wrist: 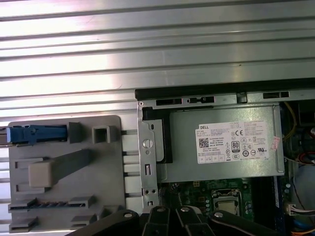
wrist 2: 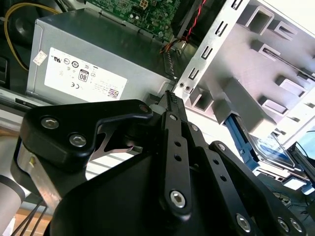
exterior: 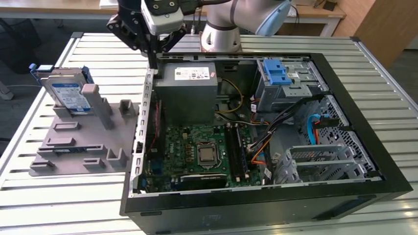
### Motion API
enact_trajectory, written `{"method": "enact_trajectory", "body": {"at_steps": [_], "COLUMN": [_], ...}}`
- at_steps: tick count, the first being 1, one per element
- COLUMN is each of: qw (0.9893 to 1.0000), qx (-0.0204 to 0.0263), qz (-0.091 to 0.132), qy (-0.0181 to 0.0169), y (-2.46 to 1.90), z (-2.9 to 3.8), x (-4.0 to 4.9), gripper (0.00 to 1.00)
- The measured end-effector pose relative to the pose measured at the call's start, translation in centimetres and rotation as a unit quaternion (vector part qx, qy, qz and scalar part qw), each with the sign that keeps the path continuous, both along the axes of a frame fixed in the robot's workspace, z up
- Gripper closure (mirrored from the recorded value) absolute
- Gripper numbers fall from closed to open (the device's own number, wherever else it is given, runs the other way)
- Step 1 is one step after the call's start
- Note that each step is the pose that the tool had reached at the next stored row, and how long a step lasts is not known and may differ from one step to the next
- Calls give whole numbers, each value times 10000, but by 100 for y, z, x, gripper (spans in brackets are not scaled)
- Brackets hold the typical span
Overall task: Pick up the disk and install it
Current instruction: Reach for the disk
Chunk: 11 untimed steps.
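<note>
Ribbed tabletop (wrist: 147, 49) here: bare metal slats, bright and gleaming under the light. The grey holder (exterior: 78, 147) is matt plastic, dull all over. The disk (exterior: 68, 95) has a glossy blue-and-white label and blue plastic rails along its edges. The tool (wrist 2: 171, 96) is black and matt, with a faint sheen on its links and shiny metal screw heads dotted along them. The computer case (exterior: 261, 208) has a smooth, satin black outer shell, and its inner frame is raw sheet metal, pale and stamped. The power supply box (exterior: 189, 95) is flat-finished grey metal with a white paper sticker. The motherboard (exterior: 196, 152) is green and looks lacquered. The blue latch strip (exterior: 277, 73) is ridged plastic. The drive cage (exterior: 326, 164) is perforated bare metal.
</note>
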<state>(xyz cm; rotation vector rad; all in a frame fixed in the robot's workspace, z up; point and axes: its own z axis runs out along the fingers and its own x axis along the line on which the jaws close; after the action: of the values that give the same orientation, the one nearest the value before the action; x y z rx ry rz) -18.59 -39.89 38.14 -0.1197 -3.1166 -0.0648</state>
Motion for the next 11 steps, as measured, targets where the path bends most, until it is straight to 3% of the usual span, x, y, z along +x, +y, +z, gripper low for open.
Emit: {"method": "enact_trajectory", "body": {"at_steps": [11], "qw": [10000], "qx": [0], "qz": [0], "qy": [17], "y": [0], "z": [-9], "x": [-45], "gripper": [89]}}
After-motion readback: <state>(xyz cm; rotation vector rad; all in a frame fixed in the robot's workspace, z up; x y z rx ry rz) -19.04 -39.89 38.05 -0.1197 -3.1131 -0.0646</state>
